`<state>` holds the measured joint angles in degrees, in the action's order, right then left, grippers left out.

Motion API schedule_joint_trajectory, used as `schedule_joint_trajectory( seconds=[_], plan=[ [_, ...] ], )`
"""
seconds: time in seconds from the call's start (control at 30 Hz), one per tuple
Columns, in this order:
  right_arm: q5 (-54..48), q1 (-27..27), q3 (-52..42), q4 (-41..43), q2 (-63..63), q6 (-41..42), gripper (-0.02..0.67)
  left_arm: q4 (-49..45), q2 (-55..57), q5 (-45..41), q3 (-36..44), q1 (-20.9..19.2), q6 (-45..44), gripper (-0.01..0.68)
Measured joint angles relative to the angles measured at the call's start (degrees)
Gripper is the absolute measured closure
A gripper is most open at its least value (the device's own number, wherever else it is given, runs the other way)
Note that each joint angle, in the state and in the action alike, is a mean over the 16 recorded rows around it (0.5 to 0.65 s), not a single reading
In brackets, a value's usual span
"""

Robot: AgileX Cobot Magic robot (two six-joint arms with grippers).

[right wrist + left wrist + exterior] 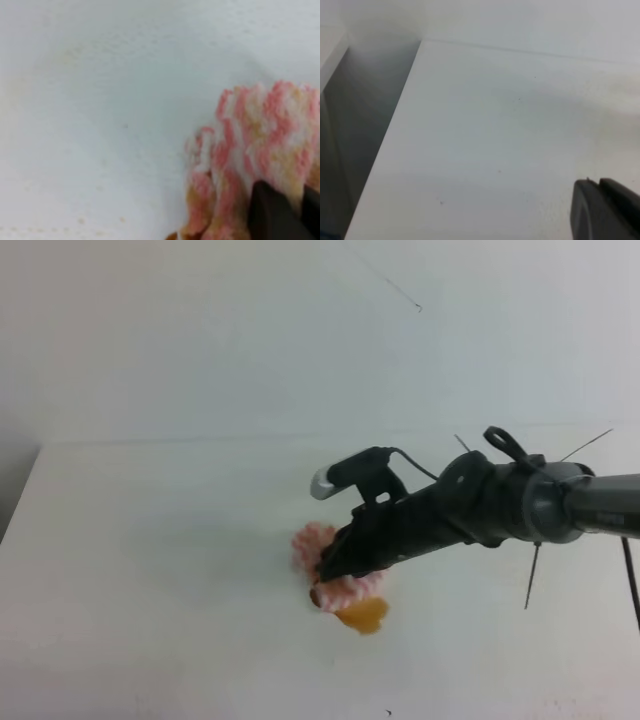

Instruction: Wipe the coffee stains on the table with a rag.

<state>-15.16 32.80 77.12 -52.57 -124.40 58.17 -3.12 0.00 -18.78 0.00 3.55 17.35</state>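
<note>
A: Where is the rag [330, 565] sitting?

B: On the white table [150, 570], roughly midway along its width and nearer the front edge than the back edge. It is bunched up, pink and white in wavy stripes, with tan staining on it.

A: And the coffee stains [362, 615]?

B: One amber blotch, touching the rag's front-right side, toward the front edge of the table. Part of the rag seems to lie over its near rim.

A: What is the right gripper [330, 568] doing?

B: Its arm reaches in from the right edge of the table, and the tip is down on the rag. In the right wrist view the dark fingers [272, 212] stand close together with the striped cloth [250, 150] bunched right at them, so the jaws are closed on the rag.

A: The left gripper [605, 210]?

B: Only a dark corner of it shows at the bottom right of the left wrist view, over bare tabletop [495, 125] near the table's left edge. I cannot tell whether its fingers are open or closed. It does not show in the high view.

A: Any brand, label or writing?

B: None that I can read. The pictures are soft, and the arm's housing shows no legible marks. A few tiny dark specks dot the surface.
</note>
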Motion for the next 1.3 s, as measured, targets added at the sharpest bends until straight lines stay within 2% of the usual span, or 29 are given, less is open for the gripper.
schedule_joint_trajectory(
  seconds=[0.17,0.37,0.6,0.77,0.87,1.0,1.13,1.3],
  plan=[
    [-6.1,3.0,4.0,6.7,-1.6,-8.6,0.618,0.0,0.0,0.0,0.0,0.0,0.0,0.674],
    [-11.7,4.7,5.1,26.3,-1.6,-25.5,0.618,0.0,0.0,0.0,0.0,0.0,0.0,0.674],
    [-16.9,1.1,4.3,52.3,-0.9,-48.9,0.616,0.0,0.0,0.0,0.0,0.0,0.0,0.674],
    [-19.1,-2.4,3.4,63.8,-0.5,-59.7,0.617,0.0,0.0,0.0,0.0,0.0,0.0,0.674],
    [-20.1,-3.4,2.8,66.6,-0.3,-62.6,0.617,0.0,0.0,0.0,0.0,0.0,0.0,0.674],
    [-21.2,-2.2,2.4,66.3,-0.3,-62.8,0.617,0.0,0.0,0.0,0.0,0.0,0.0,0.674],
    [-21.1,1.8,2.4,63.3,-0.3,-59.8,0.618,0.0,0.0,0.0,0.0,0.0,0.0,0.674],
    [-19.6,9.4,2.4,57.8,-0.4,-54.7,0.618,0.0,0.0,0.0,0.0,0.0,0.0,0.674]
  ],
)
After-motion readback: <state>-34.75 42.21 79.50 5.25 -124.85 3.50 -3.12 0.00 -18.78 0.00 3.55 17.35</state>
